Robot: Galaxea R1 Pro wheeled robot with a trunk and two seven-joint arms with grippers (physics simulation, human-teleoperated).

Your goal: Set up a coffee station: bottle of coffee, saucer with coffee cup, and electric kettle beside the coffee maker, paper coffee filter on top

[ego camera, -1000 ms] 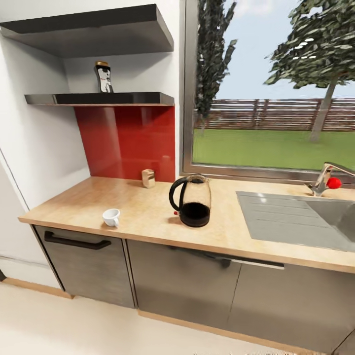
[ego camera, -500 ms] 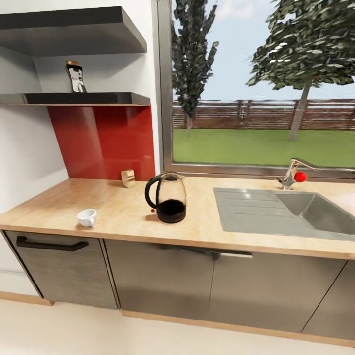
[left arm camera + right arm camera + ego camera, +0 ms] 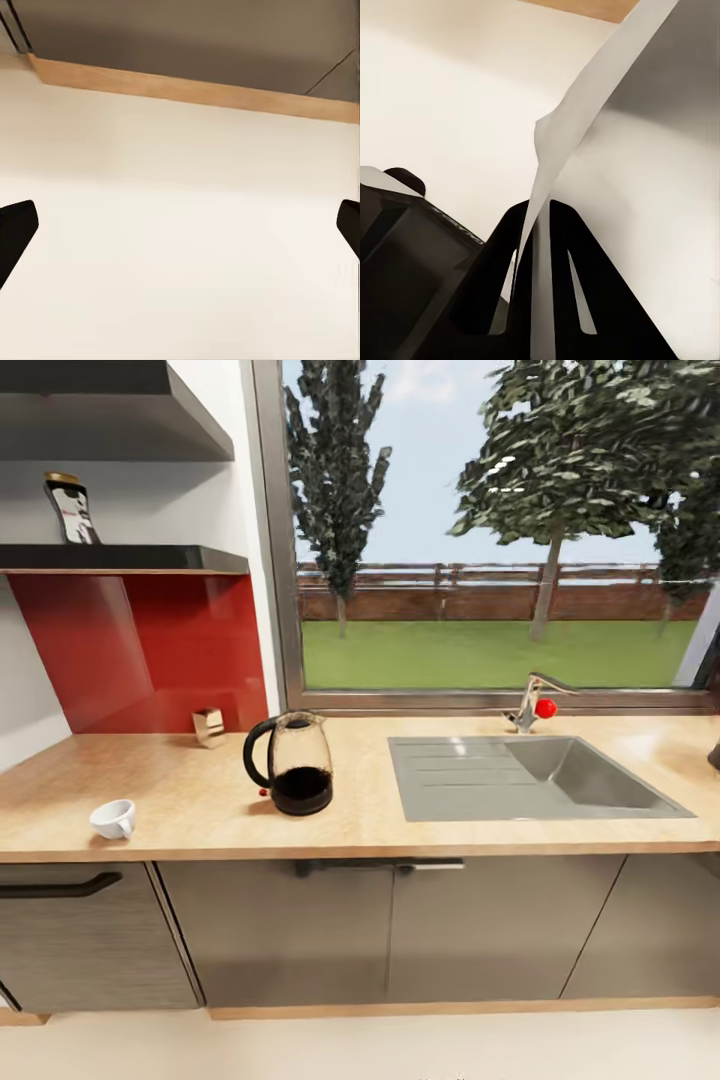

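Observation:
My right gripper (image 3: 538, 217) is shut on the saucer, white and seen edge-on, rising from between its black fingers. My left gripper (image 3: 180, 232) is open over the pale floor, with nothing between its fingers. On the kitchen countertop (image 3: 400, 835) the electric kettle (image 3: 290, 765) stands upright left of the sink, dark with a black loop handle. The white coffee cup (image 3: 113, 818) sits near the front edge at far left. The bottle of coffee (image 3: 70, 508), with a mustard cap, stands on the dark shelf (image 3: 150, 558). The coffee maker just shows at the head view's right edge.
A steel sink (image 3: 530, 775) with a red-knobbed tap (image 3: 538, 707) takes up the counter's right half. The small beige paper coffee filter stands by the red backsplash. A dark sliver (image 3: 715, 755) is cut off at the right edge. Grey cabinets sit below, with pale floor in front.
The head view has swung to the right, so the shelf, cup and kettle sit further left in the picture and more of the sink shows. Nothing on the counter has moved.

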